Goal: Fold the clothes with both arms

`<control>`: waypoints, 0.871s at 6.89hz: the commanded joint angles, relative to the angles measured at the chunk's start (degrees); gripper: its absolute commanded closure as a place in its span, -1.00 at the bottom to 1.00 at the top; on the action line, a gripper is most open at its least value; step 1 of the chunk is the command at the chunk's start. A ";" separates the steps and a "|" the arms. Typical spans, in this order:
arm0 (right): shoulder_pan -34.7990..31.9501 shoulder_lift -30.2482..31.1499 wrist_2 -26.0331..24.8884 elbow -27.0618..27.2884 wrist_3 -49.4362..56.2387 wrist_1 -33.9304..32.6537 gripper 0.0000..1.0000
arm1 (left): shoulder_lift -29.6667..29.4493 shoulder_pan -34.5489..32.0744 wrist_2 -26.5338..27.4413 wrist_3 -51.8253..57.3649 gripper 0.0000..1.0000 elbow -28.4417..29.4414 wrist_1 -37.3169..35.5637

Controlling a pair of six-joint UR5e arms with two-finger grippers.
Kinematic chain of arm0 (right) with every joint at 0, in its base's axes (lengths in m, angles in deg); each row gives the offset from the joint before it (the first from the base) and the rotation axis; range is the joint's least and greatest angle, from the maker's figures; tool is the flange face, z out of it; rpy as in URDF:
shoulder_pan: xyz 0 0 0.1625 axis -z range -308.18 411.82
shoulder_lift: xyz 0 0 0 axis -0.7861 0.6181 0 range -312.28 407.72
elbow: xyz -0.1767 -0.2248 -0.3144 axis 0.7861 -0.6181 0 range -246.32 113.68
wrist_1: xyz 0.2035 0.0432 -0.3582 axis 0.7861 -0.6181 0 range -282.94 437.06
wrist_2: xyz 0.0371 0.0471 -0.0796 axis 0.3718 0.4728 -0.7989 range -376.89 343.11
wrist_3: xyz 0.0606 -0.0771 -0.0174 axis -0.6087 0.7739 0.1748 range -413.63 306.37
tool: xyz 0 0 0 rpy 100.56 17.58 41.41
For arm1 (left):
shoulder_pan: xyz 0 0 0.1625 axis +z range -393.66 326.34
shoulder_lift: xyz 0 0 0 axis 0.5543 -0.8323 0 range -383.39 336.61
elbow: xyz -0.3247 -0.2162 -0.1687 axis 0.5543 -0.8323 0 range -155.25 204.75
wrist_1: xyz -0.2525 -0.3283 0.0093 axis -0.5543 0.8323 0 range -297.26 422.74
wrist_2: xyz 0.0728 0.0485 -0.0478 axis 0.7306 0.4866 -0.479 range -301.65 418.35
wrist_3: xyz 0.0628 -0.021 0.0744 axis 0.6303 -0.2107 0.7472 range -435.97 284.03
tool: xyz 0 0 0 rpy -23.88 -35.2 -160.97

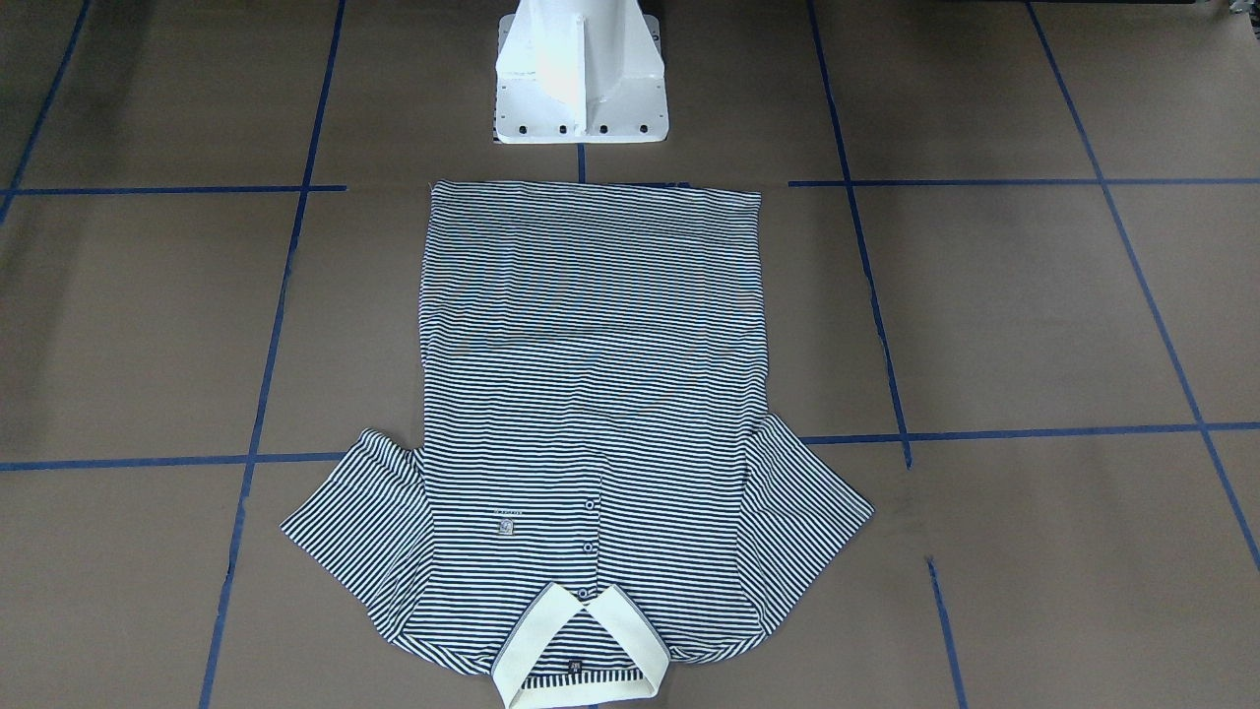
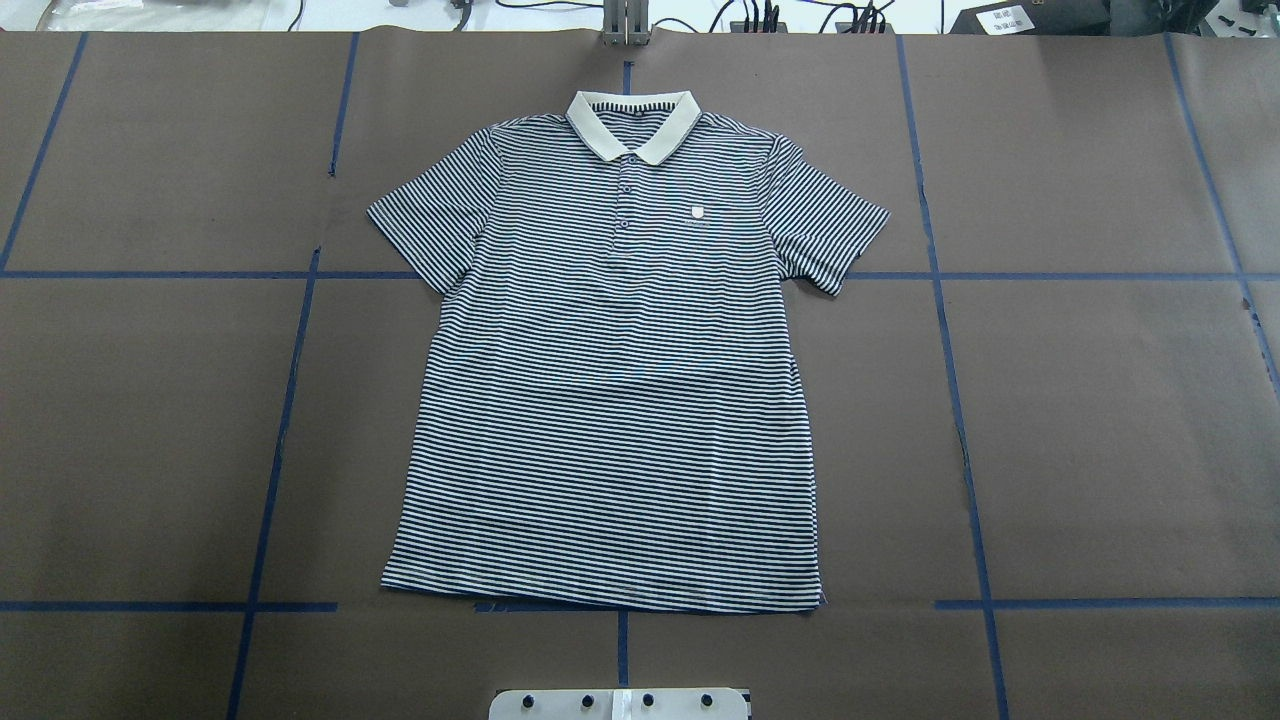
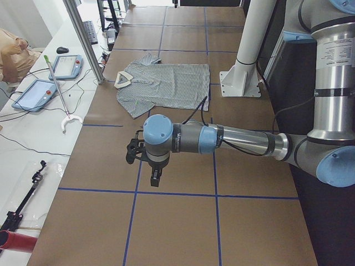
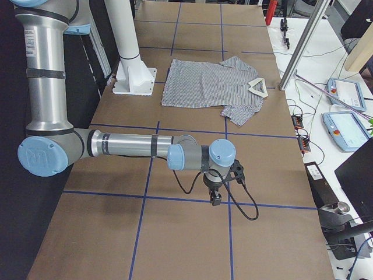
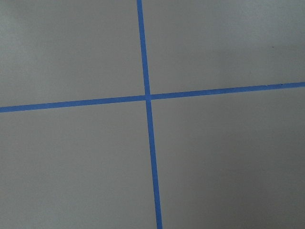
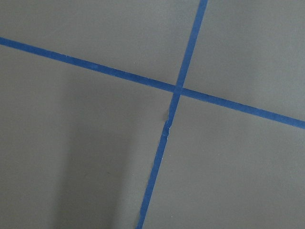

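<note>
1. Your shirt (image 2: pixel 610 400) lies flat, front up, on the brown table (image 2: pixel 1100 420), centred before the white pedestal (image 1: pixel 581 69). The collar (image 2: pixel 632 120) is at the far edge, the hem is nearest the pedestal, and both sleeves are spread.
2. The left gripper (image 3: pixel 156 178) points down over bare table, well apart from the shirt and touching nothing. You have it from a side camera only, and its fingers are spread wide.
3. The right gripper (image 4: pixel 215 198) hangs at the table's other end, pointing down, clear of the shirt, with nothing visibly in it. Again it is a side view only, and the fingers are spread wide.
4. Both wrist cameras show you only table and a crossing of blue tape lines (image 5: pixel 145 98).
</note>
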 commanded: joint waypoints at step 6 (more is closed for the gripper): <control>11.74 -9.37 3.90 -2.50 -42.98 19.12 -1.00 | 0.89 0.61 -0.13 -0.09 -1.00 -7.70 0.16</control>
